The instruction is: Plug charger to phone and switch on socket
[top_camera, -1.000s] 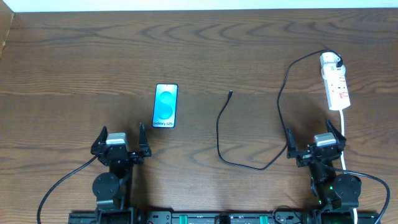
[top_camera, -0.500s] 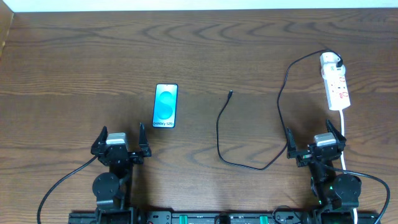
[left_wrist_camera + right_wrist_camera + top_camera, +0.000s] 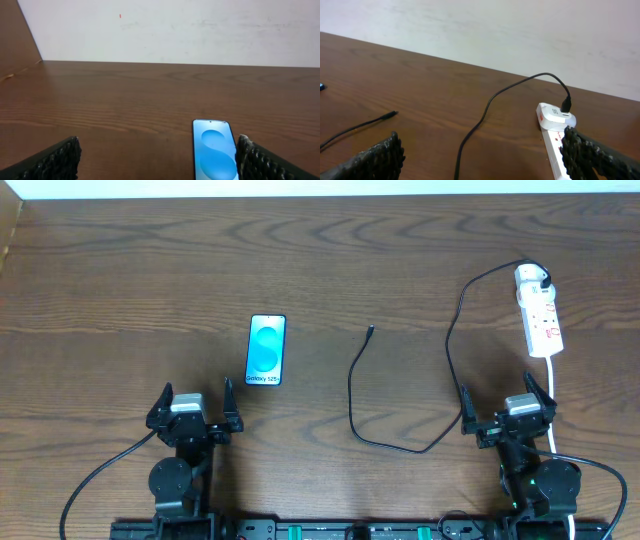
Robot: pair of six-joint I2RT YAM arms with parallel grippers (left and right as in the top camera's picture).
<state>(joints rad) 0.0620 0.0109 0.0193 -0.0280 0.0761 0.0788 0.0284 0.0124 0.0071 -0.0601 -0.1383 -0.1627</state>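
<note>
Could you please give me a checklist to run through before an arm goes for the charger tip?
1. The left gripper and right gripper open and empty: ok.
2. The phone flat, screen up, nothing on it: ok.
3. The charger with its connector tip lying free on the table, apart from the phone: ok.
4. Its white plug seated in the socket: ok.
5. Socket switch off: cannot tell.
6. Phone's port location: cannot tell.

looks like a robot lab setup | two arms mounted at the near edge of a dark wood desk (image 3: 150, 270) | bare white wall (image 3: 175, 30) behind
</note>
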